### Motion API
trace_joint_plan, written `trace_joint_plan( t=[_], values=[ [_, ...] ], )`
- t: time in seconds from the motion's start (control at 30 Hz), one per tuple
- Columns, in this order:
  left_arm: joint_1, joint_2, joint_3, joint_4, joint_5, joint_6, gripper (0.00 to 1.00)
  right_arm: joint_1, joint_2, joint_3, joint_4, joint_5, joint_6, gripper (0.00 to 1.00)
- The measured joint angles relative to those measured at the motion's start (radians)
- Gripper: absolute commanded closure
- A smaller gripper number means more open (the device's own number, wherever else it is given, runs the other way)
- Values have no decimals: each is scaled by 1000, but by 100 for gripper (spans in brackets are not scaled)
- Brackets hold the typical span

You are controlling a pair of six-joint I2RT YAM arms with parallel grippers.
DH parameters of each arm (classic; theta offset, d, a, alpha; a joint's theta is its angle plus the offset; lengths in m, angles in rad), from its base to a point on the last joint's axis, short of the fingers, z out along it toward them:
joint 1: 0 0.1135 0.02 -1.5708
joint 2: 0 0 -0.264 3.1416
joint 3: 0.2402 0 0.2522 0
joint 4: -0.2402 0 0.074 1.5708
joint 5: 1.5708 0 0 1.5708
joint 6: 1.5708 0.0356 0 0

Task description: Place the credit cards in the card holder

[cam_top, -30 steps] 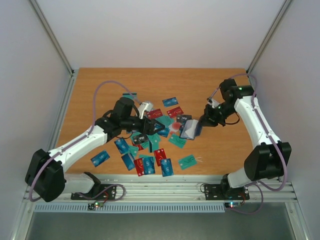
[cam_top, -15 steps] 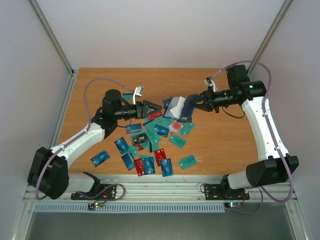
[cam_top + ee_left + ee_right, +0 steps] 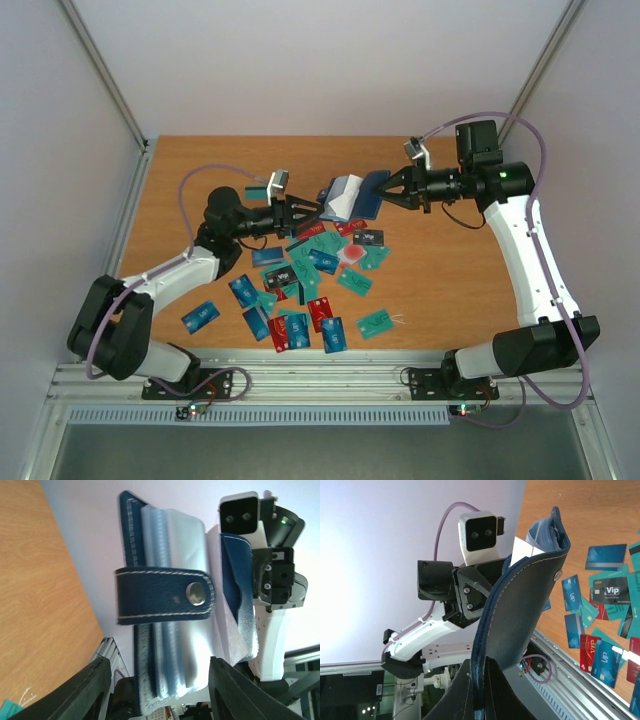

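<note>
Lettering "Vip" marks several credit cards (image 3: 612, 592); the right gripper (image 3: 395, 188) pinches the card holder (image 3: 345, 197) tightly, the left gripper (image 3: 305, 212) stands partly open facing it.

The bottom of the card holder (image 3: 170, 605) shows just above the low edge of the left wrist view. The fingers of the left gripper (image 3: 160, 680) are cut off there. The right gripper (image 3: 480, 692) shows much of its body. Some credit cards (image 3: 300, 290) lie half under others, and some of their words are too small to read.
</note>
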Motion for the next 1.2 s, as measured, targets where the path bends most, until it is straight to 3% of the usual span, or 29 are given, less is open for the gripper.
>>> trace_joint_plan(
  t=[0.37, 0.53, 0.6, 0.7, 0.83, 1.0, 1.1, 1.2],
  values=[
    [1, 165, 0, 419, 25, -304, 94, 18, -1, -8, 63, -16, 23, 99],
    [1, 169, 0, 480, 30, -364, 97, 18, -4, -20, 69, -11, 27, 98],
    [2, 167, 0, 481, 33, -369, 100, 18, -11, -25, 63, 3, 18, 92],
    [2, 159, 0, 478, 38, -369, 100, 20, -16, -26, 15, 53, -23, 75],
    [2, 105, 0, 357, 47, -304, 100, 22, -10, -18, -129, 194, -101, 70],
    [2, -39, 18, 5, 27, -50, 100, 29, 22, 24, -296, 339, -159, 71],
    [2, -82, 63, -194, 18, 121, 100, 51, 19, 26, -327, 375, -163, 75],
    [0, -86, 91, -306, 9, 237, 100, 78, 19, 23, -326, 399, -153, 86]
  ],
)
